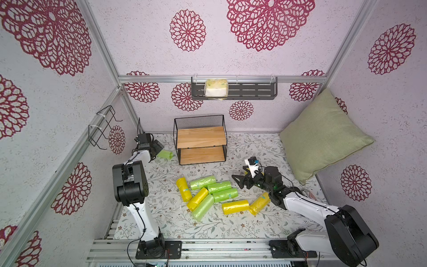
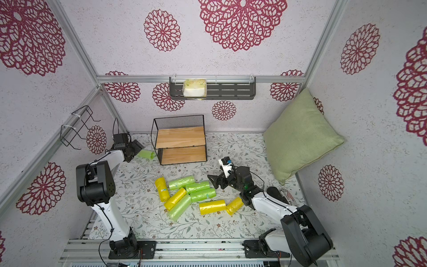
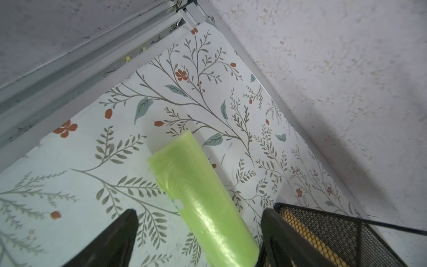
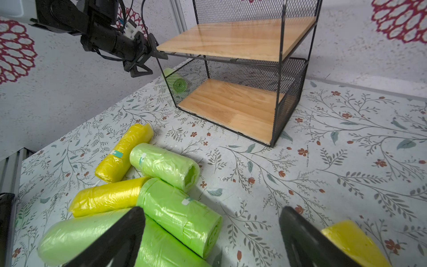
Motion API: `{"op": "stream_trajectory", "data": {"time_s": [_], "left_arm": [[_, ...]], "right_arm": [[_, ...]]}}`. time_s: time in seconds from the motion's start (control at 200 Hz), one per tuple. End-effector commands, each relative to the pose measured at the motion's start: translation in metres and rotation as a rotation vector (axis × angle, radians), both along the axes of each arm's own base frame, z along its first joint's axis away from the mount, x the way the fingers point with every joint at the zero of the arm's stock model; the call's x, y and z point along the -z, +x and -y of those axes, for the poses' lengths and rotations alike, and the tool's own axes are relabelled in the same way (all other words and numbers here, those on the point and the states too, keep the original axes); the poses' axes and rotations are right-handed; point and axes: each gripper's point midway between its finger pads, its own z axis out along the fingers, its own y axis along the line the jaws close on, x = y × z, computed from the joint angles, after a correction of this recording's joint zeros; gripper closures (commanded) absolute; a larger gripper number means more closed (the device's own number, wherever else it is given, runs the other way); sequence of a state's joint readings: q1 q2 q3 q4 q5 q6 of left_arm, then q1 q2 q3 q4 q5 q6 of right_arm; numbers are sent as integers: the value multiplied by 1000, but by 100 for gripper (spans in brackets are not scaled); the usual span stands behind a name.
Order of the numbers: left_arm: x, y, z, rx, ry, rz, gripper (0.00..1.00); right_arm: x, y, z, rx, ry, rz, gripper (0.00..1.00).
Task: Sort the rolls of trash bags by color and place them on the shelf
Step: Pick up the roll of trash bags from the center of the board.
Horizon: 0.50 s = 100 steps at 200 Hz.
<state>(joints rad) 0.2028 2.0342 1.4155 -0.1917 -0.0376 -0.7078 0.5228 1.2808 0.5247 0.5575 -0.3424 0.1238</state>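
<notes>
One light green roll [image 3: 203, 203] lies just outside the shelf [image 1: 199, 136], between the left gripper's [image 3: 199, 210] spread jaws. Shelving it likely needs a regrasp. The right gripper [image 4: 212, 208] gapes wide, empty.

Lone green roll [image 4: 168, 72] half behind the shelf [image 4: 231, 39] mesh; one yellow roll [image 4: 353, 245] partly outside the right wrist view.

Only legible print: dark capitals on a white, red-striped packet [image 2: 289, 197] lying on the table by the cushion side, reading roughly "GING P…", the rest cut off by the right arm [image 2: 272, 204]. Teal stickers [image 4: 117, 154] on the rolls of trash bags [image 4: 166, 166] carry small white marks, too small to read. Nothing else bears lettering, numbers or signs.
</notes>
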Motion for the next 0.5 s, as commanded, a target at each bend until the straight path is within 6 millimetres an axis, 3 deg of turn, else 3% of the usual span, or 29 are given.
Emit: {"op": "stream_trajectory", "data": {"time_s": [0.0, 0.495], "left_arm": [[14, 0, 4, -9, 24, -63, 11], [51, 18, 22, 35, -35, -124, 16]], "right_arm": [[-6, 1, 0, 5, 14, 34, 5], [2, -1, 0, 1, 15, 21, 4]]}}
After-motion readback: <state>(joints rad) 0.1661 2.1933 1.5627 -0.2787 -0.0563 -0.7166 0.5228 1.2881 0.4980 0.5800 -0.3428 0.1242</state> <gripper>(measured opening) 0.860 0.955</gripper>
